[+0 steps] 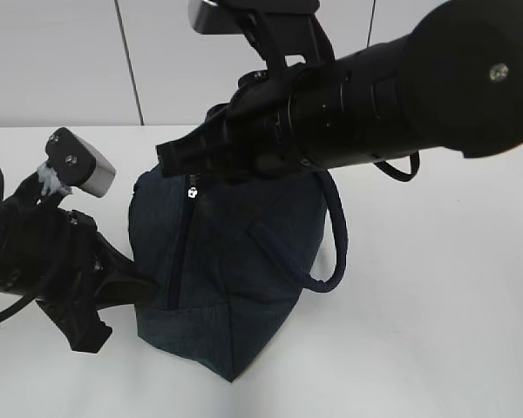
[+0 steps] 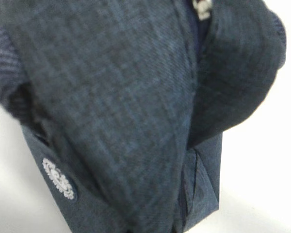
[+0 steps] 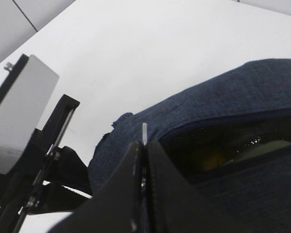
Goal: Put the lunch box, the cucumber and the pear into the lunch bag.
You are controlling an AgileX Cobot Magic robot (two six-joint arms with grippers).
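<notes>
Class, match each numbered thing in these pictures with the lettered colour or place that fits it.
1 lunch bag
2 table
3 left gripper
4 right gripper

A at the bag's top, jaws together
B white
C dark navy
D against the bag's lower side

Pairs: 1-C, 2-B, 3-D, 4-A
</notes>
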